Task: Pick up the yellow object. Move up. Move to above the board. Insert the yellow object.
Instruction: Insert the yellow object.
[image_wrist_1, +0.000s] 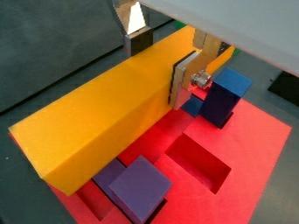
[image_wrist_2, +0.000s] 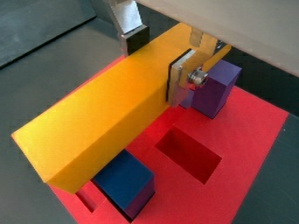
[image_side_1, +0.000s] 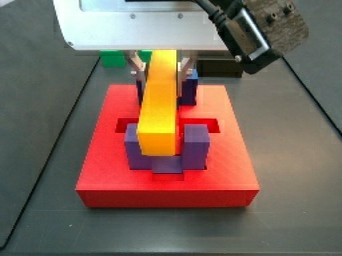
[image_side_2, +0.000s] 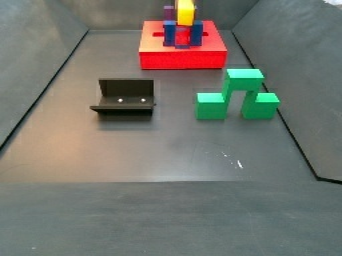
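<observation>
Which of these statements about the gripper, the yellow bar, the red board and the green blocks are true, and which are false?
1. The gripper is shut on the yellow bar. True.
2. The yellow bar lies on the floor beside the green blocks. False: it is held over the red board.
3. The red board carries upright posts. True.
4. The fixture stands on the red board. False: it stands on the floor.

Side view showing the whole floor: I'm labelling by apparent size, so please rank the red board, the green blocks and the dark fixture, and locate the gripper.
1. The board, though farthest.
2. The green blocks and the fixture look about alike; unranked.
The gripper holds the yellow object over the board.
</observation>
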